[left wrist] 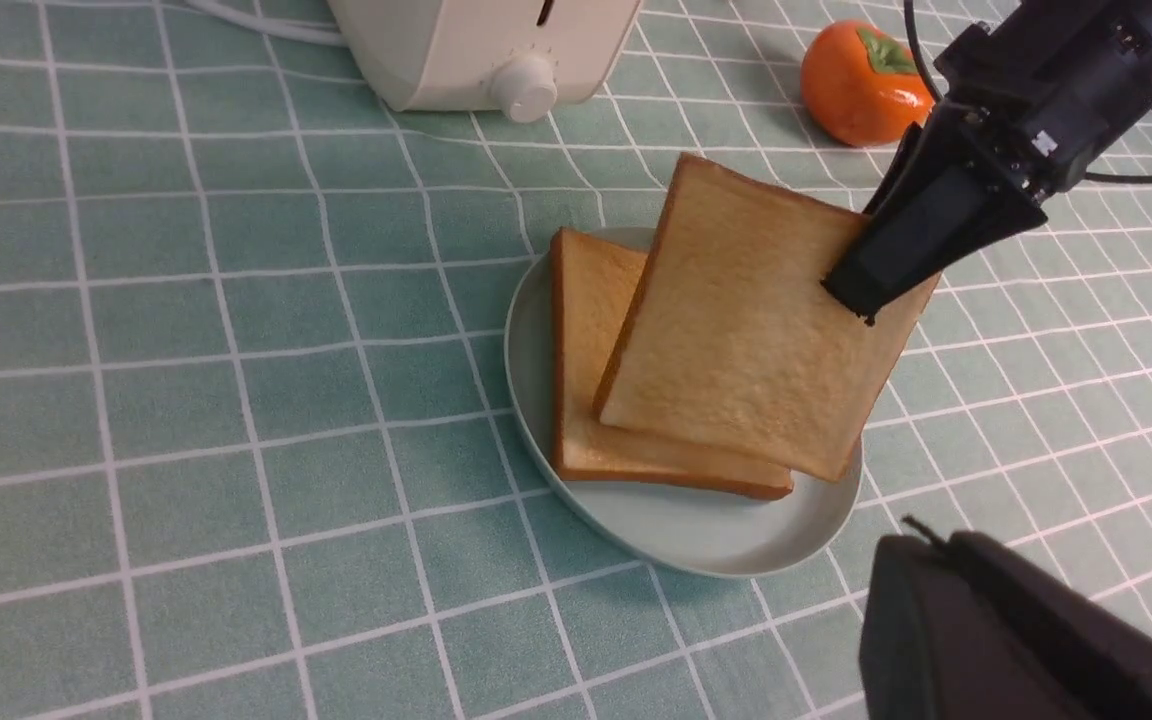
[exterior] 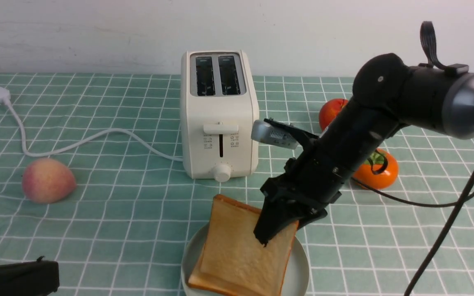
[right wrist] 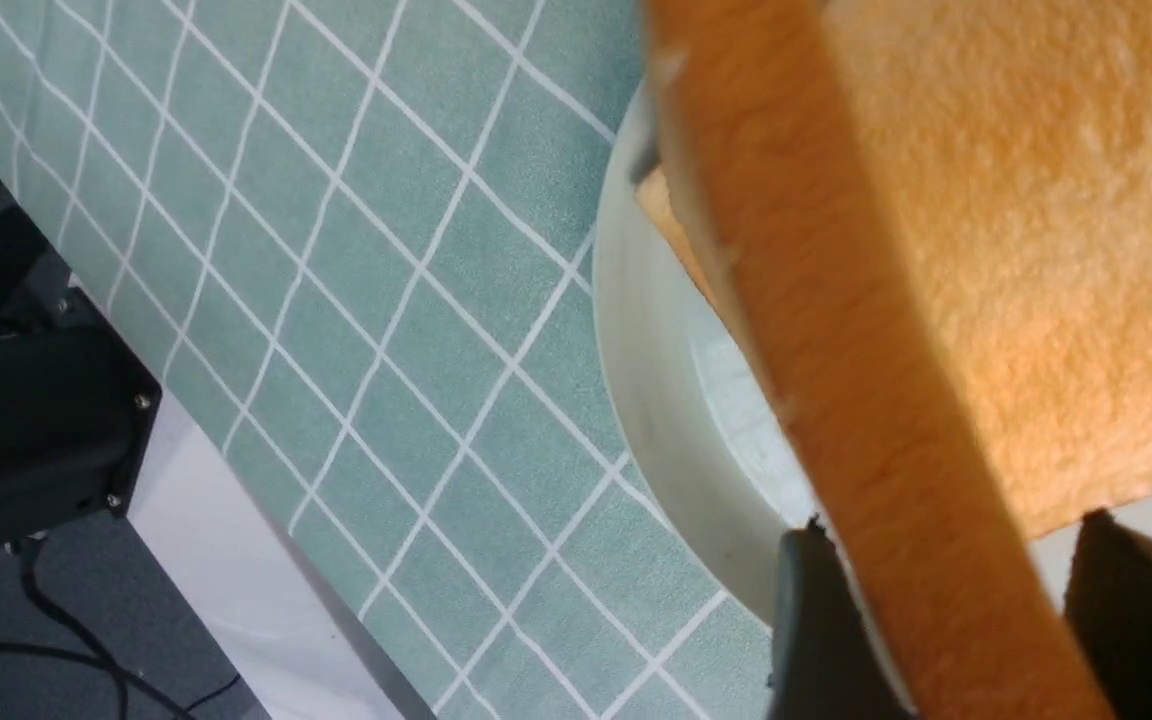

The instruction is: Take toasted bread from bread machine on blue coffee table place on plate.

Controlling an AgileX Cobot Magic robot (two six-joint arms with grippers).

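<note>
Two slices of toasted bread are at the plate (exterior: 298,271) on the blue coffee table (exterior: 117,197). One slice (left wrist: 586,330) lies flat on it. The other (exterior: 237,246) leans tilted over the first, far corner raised. My right gripper (exterior: 278,232) straddles that raised corner; in the right wrist view its fingers (right wrist: 816,610) stand apart from the toast (right wrist: 1016,250) on both sides, so it is open. The bread machine (exterior: 219,115) stands behind the plate, both slots empty. My left gripper (left wrist: 926,545) hangs shut well to the left of the plate.
A peach (exterior: 47,181) lies at the left, with the toaster's white cord (exterior: 76,144) behind it. A persimmon (exterior: 379,170) and a red apple (exterior: 331,113) sit right of the toaster, partly behind my right arm.
</note>
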